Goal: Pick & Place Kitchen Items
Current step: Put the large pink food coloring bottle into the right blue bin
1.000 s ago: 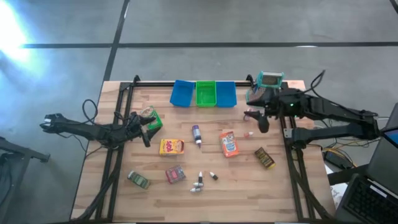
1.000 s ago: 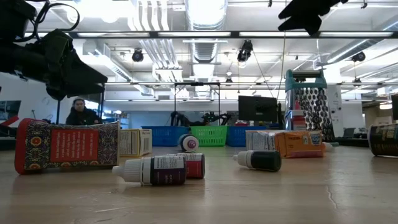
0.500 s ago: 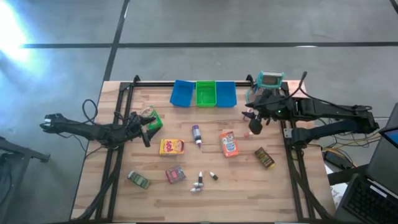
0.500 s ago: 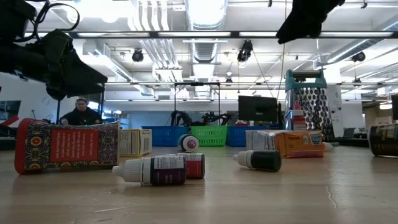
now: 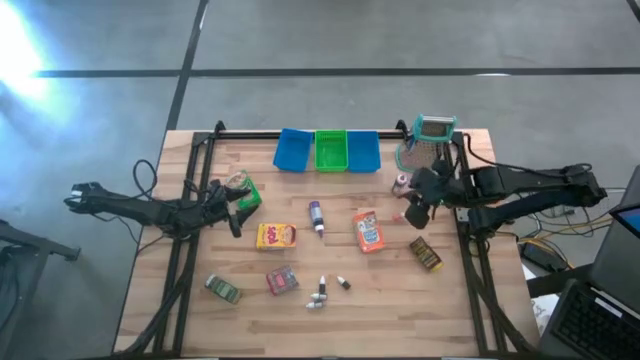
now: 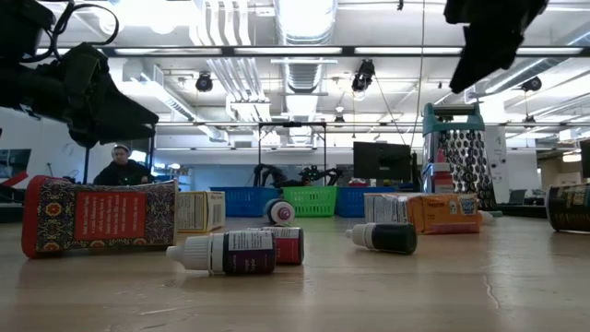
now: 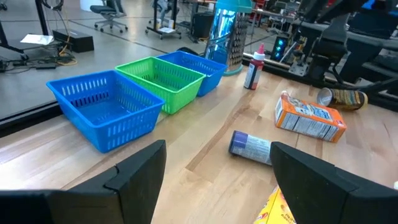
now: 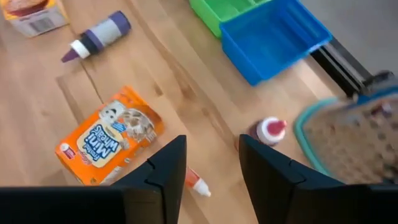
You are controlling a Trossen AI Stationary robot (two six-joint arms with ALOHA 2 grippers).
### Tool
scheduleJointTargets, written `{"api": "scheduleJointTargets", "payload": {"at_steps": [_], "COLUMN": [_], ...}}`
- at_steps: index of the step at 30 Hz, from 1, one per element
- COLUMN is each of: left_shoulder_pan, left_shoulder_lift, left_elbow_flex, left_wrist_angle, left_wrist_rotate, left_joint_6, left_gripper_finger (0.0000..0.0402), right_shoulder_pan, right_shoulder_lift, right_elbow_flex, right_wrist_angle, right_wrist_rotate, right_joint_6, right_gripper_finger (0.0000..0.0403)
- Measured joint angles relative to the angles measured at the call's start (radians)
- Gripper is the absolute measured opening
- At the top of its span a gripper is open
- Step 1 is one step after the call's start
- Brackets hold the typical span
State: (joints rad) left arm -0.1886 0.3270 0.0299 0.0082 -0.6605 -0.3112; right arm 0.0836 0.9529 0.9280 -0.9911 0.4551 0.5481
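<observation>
Two arms in the high view: left gripper parked at the table's left edge beside a green packet, right gripper hovering between the orange cardboard box and a small red-capped white bottle, likely lining up a pick. Low view: goods lie scattered on the wooden table, a dark bottle nearest, nothing lifted. Left wrist view: fingers spread wide, empty, facing the blue plastic bin and purple bottle. Right wrist view: fingers parted, holding nothing, above a tiny white-tipped red tube, which looks like the target.
</observation>
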Motion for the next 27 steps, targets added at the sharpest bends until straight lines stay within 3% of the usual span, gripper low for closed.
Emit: {"api": "scheduleJointTargets", "payload": {"at_steps": [5,14,18,27], "left_shoulder_pan": [0.000,0.000,0.000,0.000], "left_shoulder_lift": [0.000,0.000,0.000,0.000], "left_elbow_flex": [-0.001,-0.005,-0.005,-0.005], "left_wrist_angle": [0.011,0.052,0.054,0.056], "left_wrist_rotate": [0.003,0.006,0.006,0.006], "left_joint_6": [-0.002,-0.004,-0.004,-0.004], "left_gripper_finger": [0.0294,0.0294,0.0294,0.0294], "right_shoulder_pan": [0.027,0.028,0.031,-0.061], "right_shoulder_lift": [-0.002,-0.001,-0.001,0.026], "right_elbow_flex": [-0.002,-0.015,-0.016,-0.023], "right_wrist_angle": [-0.072,-0.080,-0.076,-0.065], "right_wrist_rotate": [0.071,0.063,0.012,0.045], "right_joint_6": [0.113,0.266,0.279,0.282], "right_gripper_finger": [0.0130,0.0142,0.0143,0.0133]}}
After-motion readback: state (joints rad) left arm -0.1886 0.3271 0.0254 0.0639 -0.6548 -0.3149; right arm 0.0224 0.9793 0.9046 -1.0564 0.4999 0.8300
